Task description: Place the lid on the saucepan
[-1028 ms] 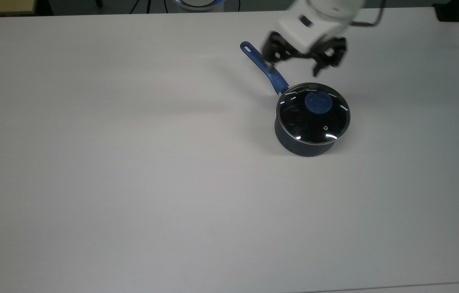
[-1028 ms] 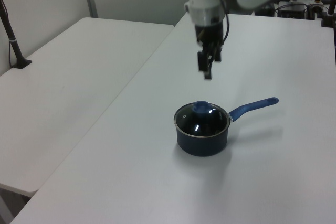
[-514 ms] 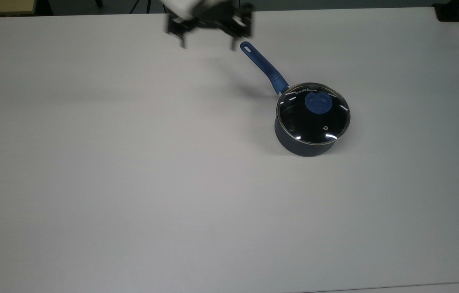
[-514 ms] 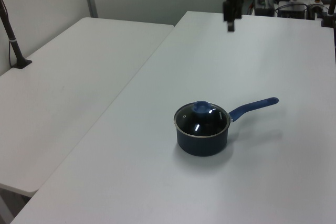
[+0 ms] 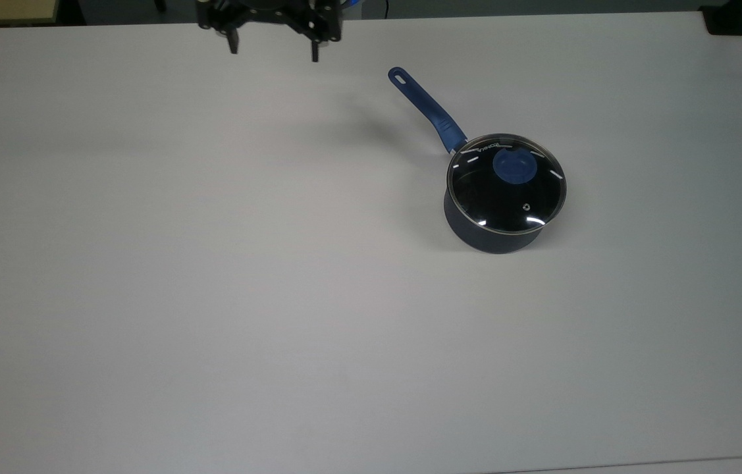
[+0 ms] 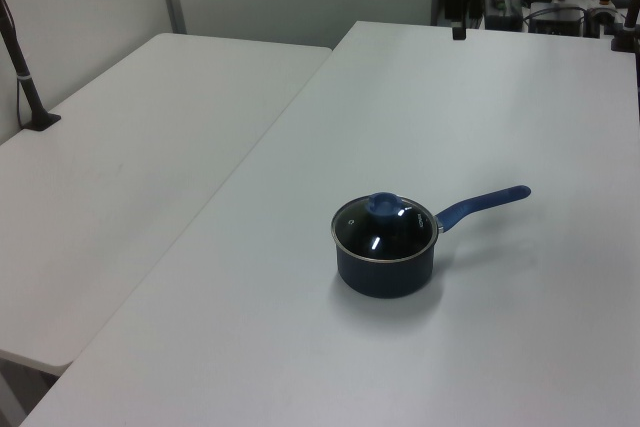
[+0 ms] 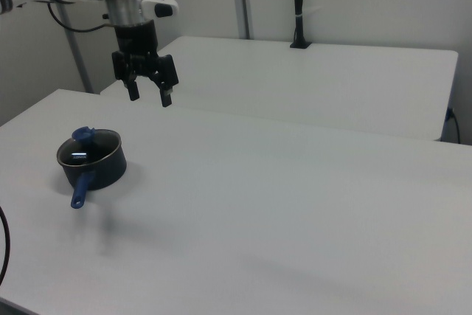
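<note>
The dark saucepan (image 5: 490, 236) (image 6: 385, 275) (image 7: 103, 171) stands on the white table (image 5: 212, 263), its blue handle (image 5: 426, 110) pointing toward the top view's upper left. The glass lid (image 5: 506, 183) (image 6: 385, 229) (image 7: 87, 149) with its blue knob (image 5: 511, 165) rests flat on the pan's rim. My gripper (image 5: 273, 54) (image 7: 150, 98) hangs open and empty at the table's far edge, well to the top view's left of the pan. Its fingers (image 7: 167, 97) are spread apart high above the table.
A second white table (image 6: 130, 167) adjoins this one on the left view's left. A black post (image 7: 297, 5) stands on it. A dark clamp (image 5: 726, 20) sits at the top view's upper right corner.
The gripper has gone from just above the pan's handle up and away to the top view's left, ending at the far table edge. Pan and lid have not moved.
</note>
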